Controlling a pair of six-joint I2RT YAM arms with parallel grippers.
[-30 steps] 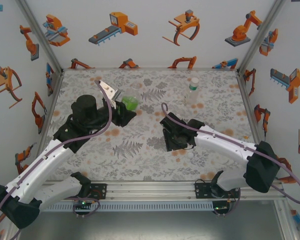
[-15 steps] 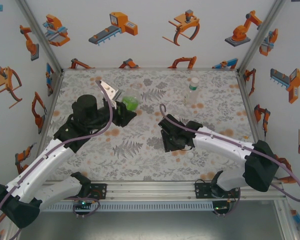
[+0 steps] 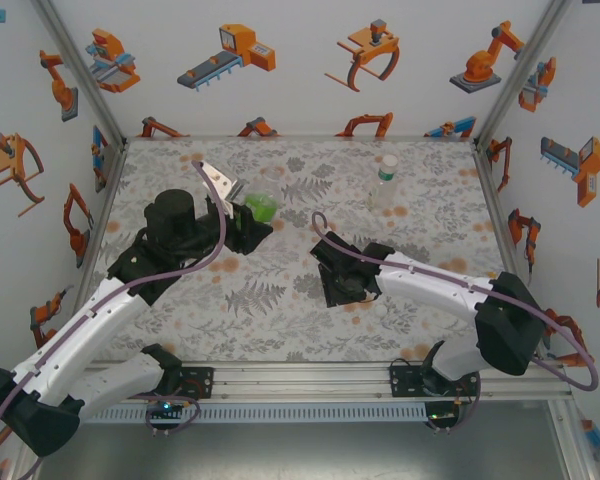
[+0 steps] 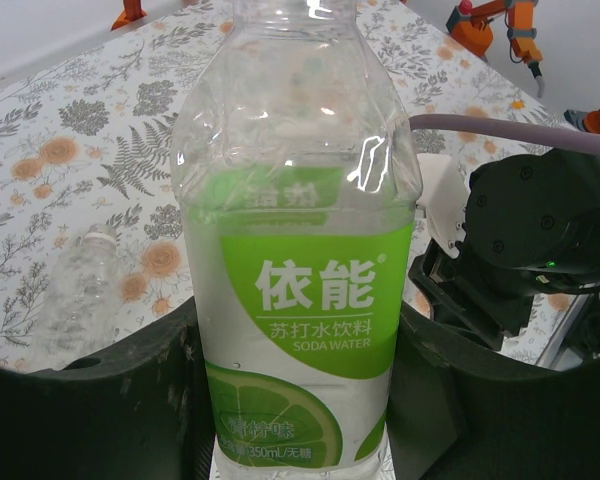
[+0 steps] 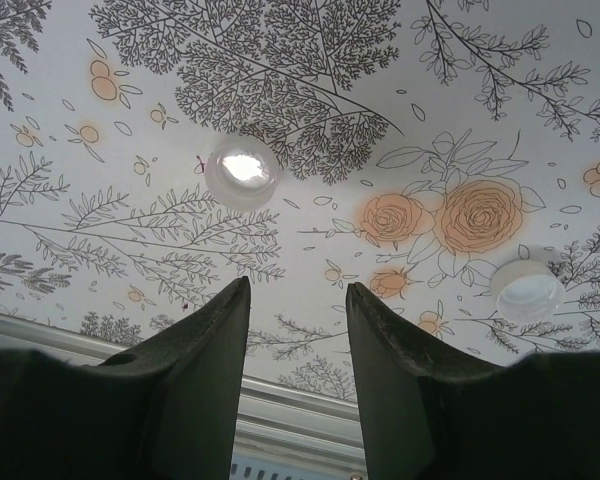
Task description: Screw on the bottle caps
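Left wrist camera showed me the left gripper (image 4: 300, 390) clamped tight around the green-labelled bottle (image 4: 305, 300), low on its body (soda water, by the label). My right gripper (image 5: 298, 300) hung over the floral table (image 5: 310, 225), jaws partly apart with nothing between them. One white cap (image 5: 242, 170) lay ahead to the left, a second white cap (image 5: 527, 290) off right.

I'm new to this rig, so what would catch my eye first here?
A green-labelled soda bottle stands clamped in the left pincer, left of centre. On the floral table, one white cap lies just ahead of the open right pincer, another white cap farther to the right.
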